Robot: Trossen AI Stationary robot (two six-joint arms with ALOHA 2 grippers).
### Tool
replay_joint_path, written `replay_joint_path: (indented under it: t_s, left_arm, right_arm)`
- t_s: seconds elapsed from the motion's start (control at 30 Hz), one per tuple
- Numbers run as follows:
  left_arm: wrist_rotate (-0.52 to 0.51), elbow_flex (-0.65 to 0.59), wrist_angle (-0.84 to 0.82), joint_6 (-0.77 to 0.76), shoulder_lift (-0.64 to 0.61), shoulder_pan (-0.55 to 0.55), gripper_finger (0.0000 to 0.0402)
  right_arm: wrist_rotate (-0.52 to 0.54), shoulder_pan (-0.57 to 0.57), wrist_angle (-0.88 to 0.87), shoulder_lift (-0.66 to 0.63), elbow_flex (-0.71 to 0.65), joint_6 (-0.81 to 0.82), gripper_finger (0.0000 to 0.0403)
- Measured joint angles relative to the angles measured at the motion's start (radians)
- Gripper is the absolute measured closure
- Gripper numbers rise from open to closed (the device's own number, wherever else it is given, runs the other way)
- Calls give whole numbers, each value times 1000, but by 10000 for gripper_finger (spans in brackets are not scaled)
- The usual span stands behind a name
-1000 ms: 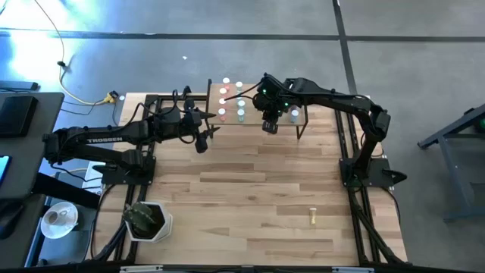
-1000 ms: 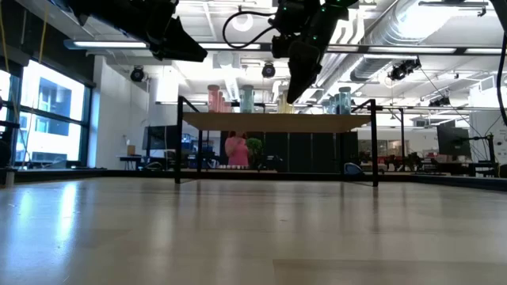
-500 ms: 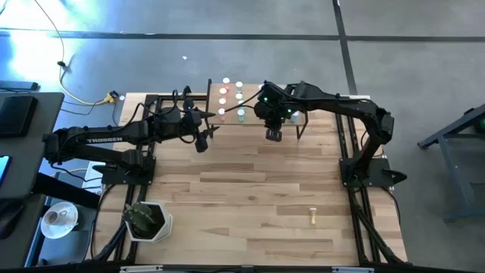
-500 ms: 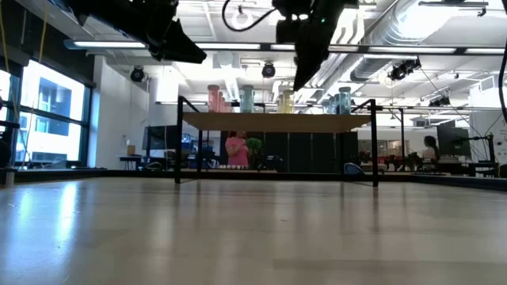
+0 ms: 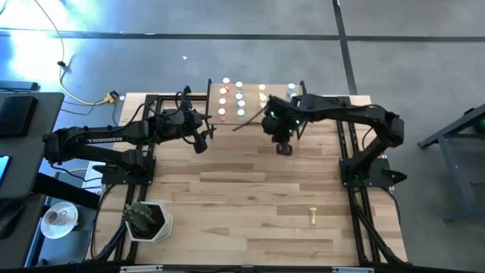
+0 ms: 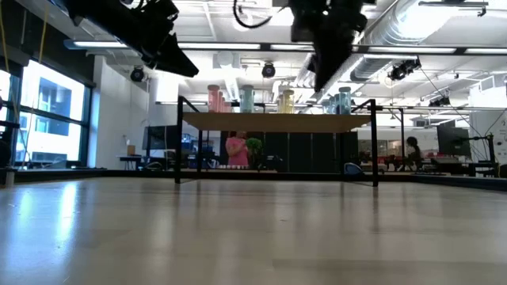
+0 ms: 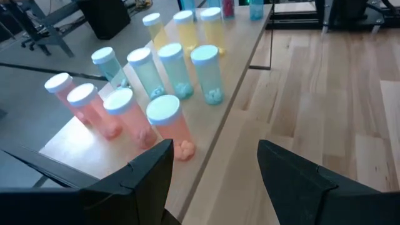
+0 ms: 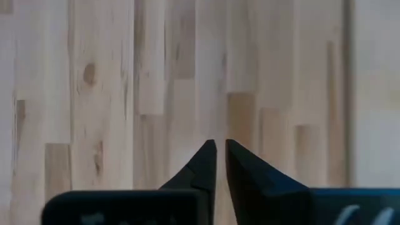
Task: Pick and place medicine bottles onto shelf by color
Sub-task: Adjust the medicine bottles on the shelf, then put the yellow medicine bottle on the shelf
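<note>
The shelf (image 5: pixel 276 97) stands at the table's far edge and carries upright medicine bottles on their bases: pink ones (image 7: pixel 165 125), green ones (image 7: pixel 206 72), yellow ones (image 7: pixel 212 28) and blue ones (image 5: pixel 292 89), grouped by color. One yellow bottle (image 5: pixel 311 218) lies on its side on the table, near right. My left gripper (image 7: pixel 215 169) hovers open by the shelf's near left corner, facing the pink bottles, with nothing between its fingers. My right gripper (image 8: pixel 219 147) hangs shut and empty above bare tabletop, just in front of the shelf (image 6: pixel 269 123).
A white pot with a green plant (image 5: pixel 148 221) stands at the near left corner. Bare plank tabletop (image 5: pixel 250 189) stretches between the shelf and the lying bottle. Black frame rails (image 5: pixel 356 205) run along the table's sides.
My right gripper has drawn back from above the shelf toward the table's near edge and a little to the right, and now hangs over bare tabletop. My left gripper has tipped slightly downward in place. The bottles have stayed where they were.
</note>
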Motion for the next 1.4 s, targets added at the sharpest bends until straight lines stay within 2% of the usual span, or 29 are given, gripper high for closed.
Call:
replay_joint_path:
  t_s: [0.27, 0.6, 0.83, 1.1, 1.4]
  left_arm:
    - [0, 0, -1, 0, 0, 0, 178]
    - [3, 0, -2, 1, 0, 0, 178]
    - [4, 0, -1, 48, 0, 0, 178]
    - [4, 0, -1, 52, 0, 0, 178]
    - [4, 0, -2, 39, 0, 0, 178]
  right_arm:
    - [0, 55, 164, -178, -276, 239, 402]
    - [5, 190, 185, -351, -448, 688, 402]
    - [2, 306, 177, -369, -515, 949, 402]
    - [40, 403, 164, -369, -572, 1157, 402]
    - [47, 524, 117, -368, -573, 1376, 402]
